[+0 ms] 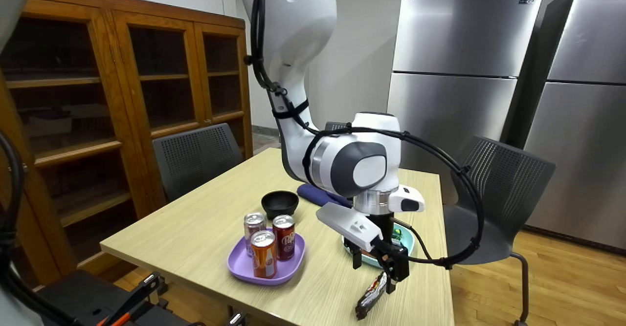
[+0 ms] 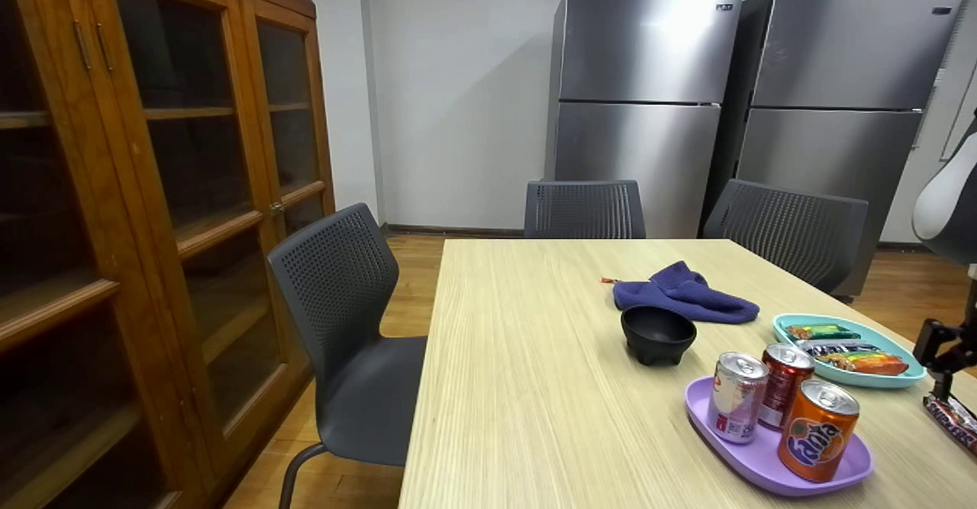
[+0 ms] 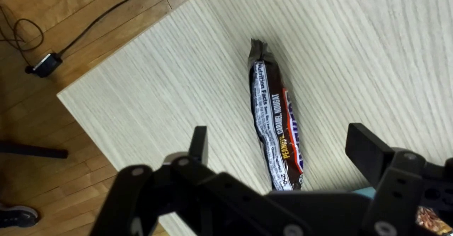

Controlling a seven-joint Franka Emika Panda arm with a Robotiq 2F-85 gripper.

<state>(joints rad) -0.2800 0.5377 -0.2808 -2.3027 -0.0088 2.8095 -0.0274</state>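
Observation:
A candy bar in a dark brown wrapper point(image 3: 274, 122) lies flat on the table, its nutrition label and purple lettering facing up. My gripper point(image 3: 283, 145) is open above it, one finger to each side, and the bar touches neither in the wrist view. The bar's lower end is hidden behind the gripper body there. In an exterior view the gripper point(image 1: 373, 274) points down over the upper end of the bar point(image 1: 370, 297). Beside it, partly covered by the arm, is a teal plate point(image 1: 412, 248); in an exterior view several wrapped bars point(image 2: 866, 362) lie on it.
A purple plate point(image 2: 752, 465) holds three cans: an orange Fanta point(image 2: 818, 433), a dark red one point(image 2: 782, 387) and a pale one point(image 2: 738, 398). Behind it stand a black bowl point(image 2: 658, 333) and a crumpled blue cloth point(image 2: 687, 295). Table edges are near the bar. Chairs point(image 1: 494, 204) surround the table.

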